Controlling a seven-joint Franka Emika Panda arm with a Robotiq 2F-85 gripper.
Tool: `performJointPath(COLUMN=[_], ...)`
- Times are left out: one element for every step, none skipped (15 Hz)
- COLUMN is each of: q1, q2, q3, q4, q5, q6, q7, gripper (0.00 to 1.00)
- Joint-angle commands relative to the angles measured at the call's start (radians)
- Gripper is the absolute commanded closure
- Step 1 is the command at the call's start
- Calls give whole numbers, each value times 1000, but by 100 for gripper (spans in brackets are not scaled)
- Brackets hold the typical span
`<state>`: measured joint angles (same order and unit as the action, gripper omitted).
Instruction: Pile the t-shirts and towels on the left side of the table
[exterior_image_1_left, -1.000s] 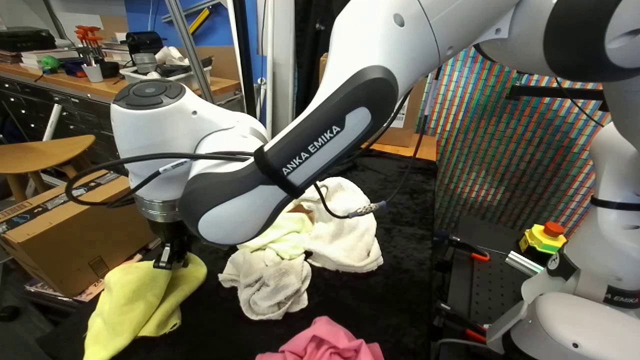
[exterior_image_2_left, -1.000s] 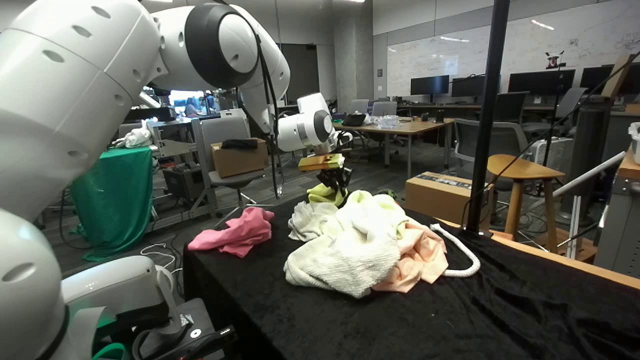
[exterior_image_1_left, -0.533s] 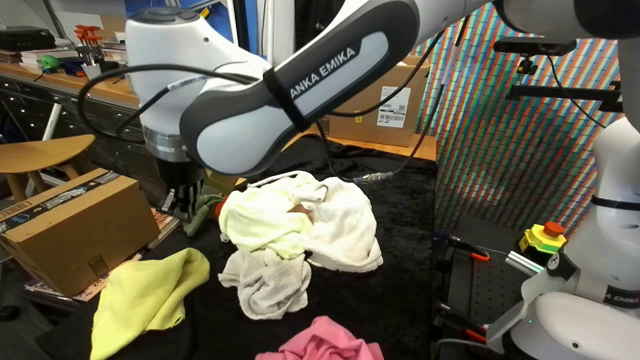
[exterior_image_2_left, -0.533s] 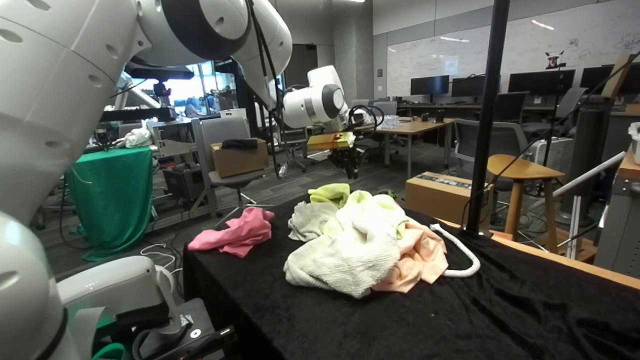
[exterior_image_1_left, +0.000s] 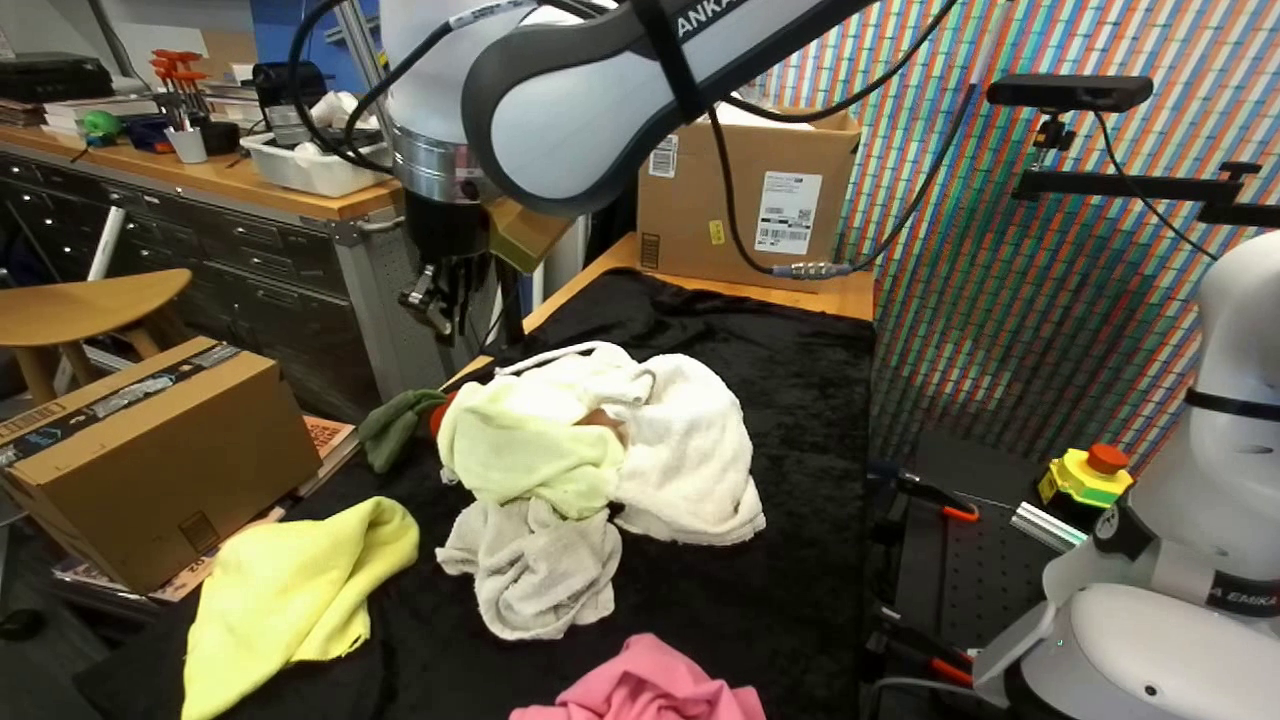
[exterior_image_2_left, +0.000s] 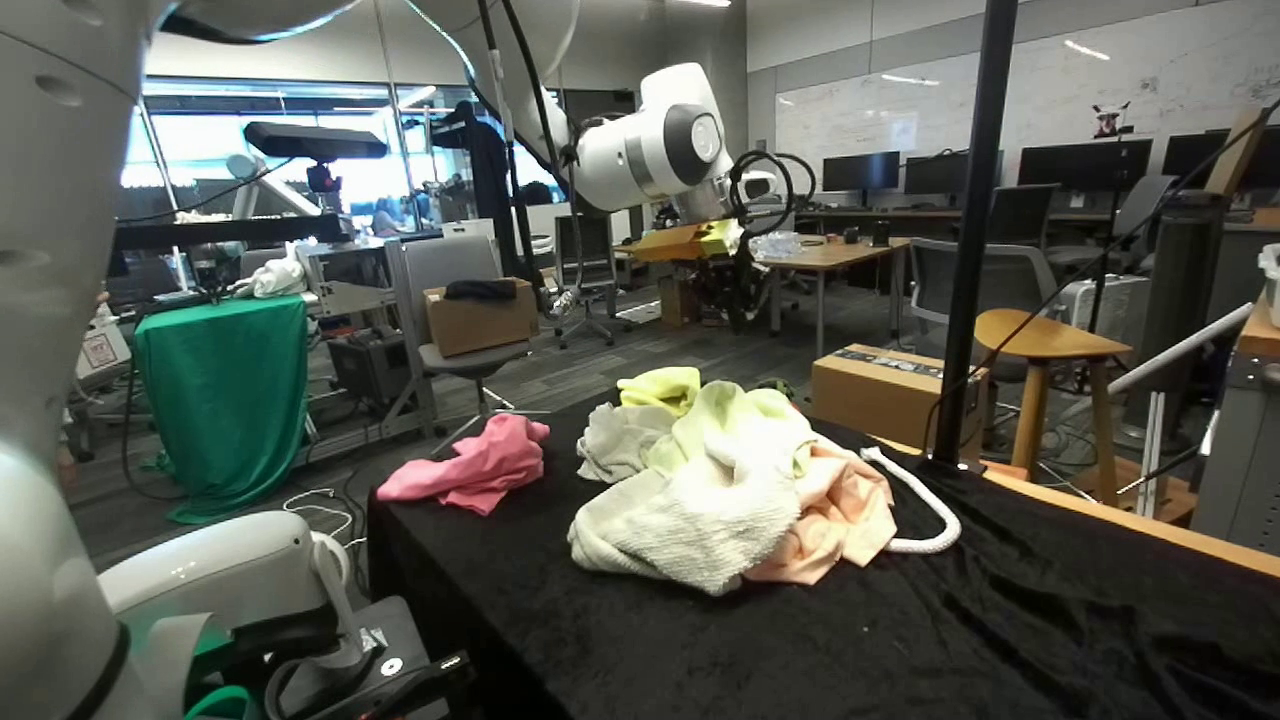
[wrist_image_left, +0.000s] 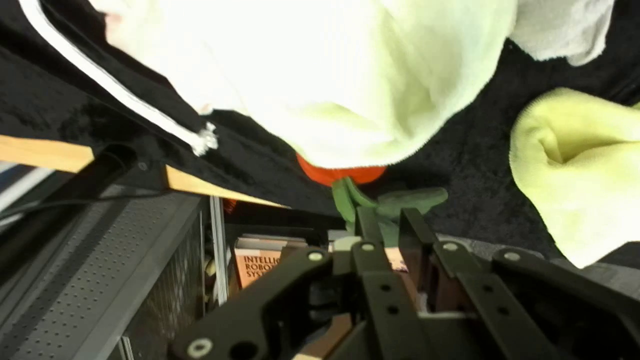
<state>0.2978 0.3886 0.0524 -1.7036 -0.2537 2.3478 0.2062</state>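
Hovering well above the table (exterior_image_1_left: 800, 430), the gripper (wrist_image_left: 391, 215) is carrying nothing: its fingers (wrist_image_left: 382, 300) are standing close together, leaving only a slim gap. In an exterior view the yellow cloth (exterior_image_1_left: 290, 600) is lying below the gripper and to the left, just apart from the grey cloth (exterior_image_1_left: 540, 580); in the wrist view it is sitting off to the right of the fingertips, not under them. Its long axis is slanting: a rounded fold is facing the grey cloth, and a narrowing end is running away from it. Nearer the middle, the pale green cloth (exterior_image_1_left: 535, 450), the white cloth (exterior_image_1_left: 695, 460) and the peach cloth (exterior_image_2_left: 840, 510) are overlapping, with the grey cloth touching the pale green one. The pink cloth (exterior_image_2_left: 470, 465) is lying apart by the table's edge. If the yellow cloth is coming next, the move is probably turning on that sideways offset: the gripper would be needing to swing across, sink and spread its fingers wider before closing over the fold. A green thing (wrist_image_left: 420, 198) is showing right past the fingertips in the wrist view, so dropping straight down would be risking a catch on that. How high the gripper is hanging over it is hard to judge.
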Motion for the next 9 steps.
performJointPath(q1=[-19,-25,-29,-28,-26,-24,-19,-17,-15], q2=[-106,-119,-140,-152,-167,-171,-180,-185,-187], q3=[-4,2,10,13,21,27,35,45,56], q4=[-166,-200,-243,-276,-300,-320,-339,-352,-365], q5=[-26,-24,-24,-30,-21,-19,-21,-17,-14], q6=[-49,-68,-87,-98,-144,-170,-196,-221,-237], q7=[25,15,3,9,19,28,50,59,76], gripper=[88,74,64,56,49,39,32,25,16])
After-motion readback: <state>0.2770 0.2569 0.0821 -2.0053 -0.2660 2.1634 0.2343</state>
